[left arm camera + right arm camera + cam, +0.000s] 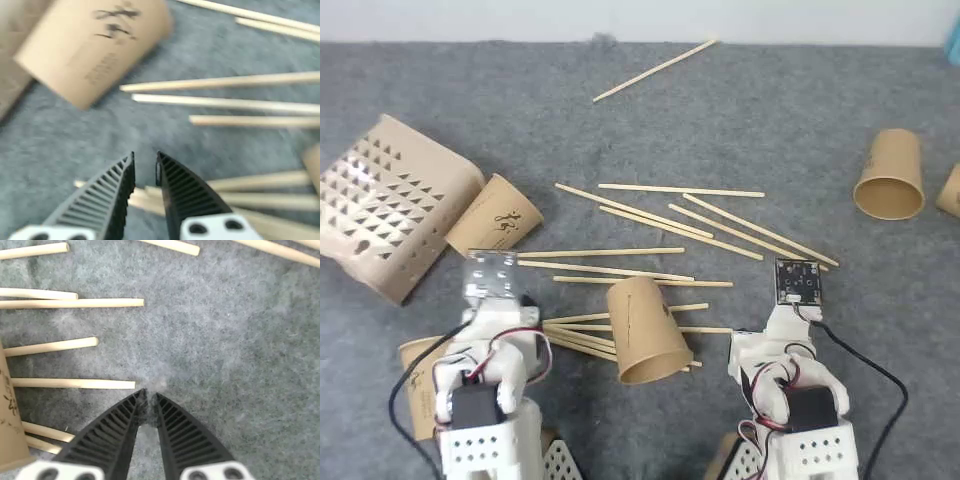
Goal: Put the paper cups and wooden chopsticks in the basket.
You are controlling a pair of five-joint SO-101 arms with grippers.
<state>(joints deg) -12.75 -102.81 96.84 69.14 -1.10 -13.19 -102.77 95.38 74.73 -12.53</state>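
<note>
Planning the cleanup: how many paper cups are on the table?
5 cups: one beside the basket, one on the chopsticks at centre, one far right, one at the right edge, one beside the left arm. Others may be hidden.

Basket (390, 205) tipped on its side, far left — paper cup (495, 216) lying just beside it. Second cup (645, 330) lies across scattered wooden chopsticks (620, 270); third cup (891, 175) far right.

Chopsticks (650, 215) lie scattered over mid-desk, but there is a flat way around. A tipped paper cup (645, 330) lies on top of the near sticks. A second cup (495, 218) lies just beside the basket (390, 200), crowding that side. The desk (910, 290) is bare on the right, from the sticks out to the far-right cup (890, 178).
</note>
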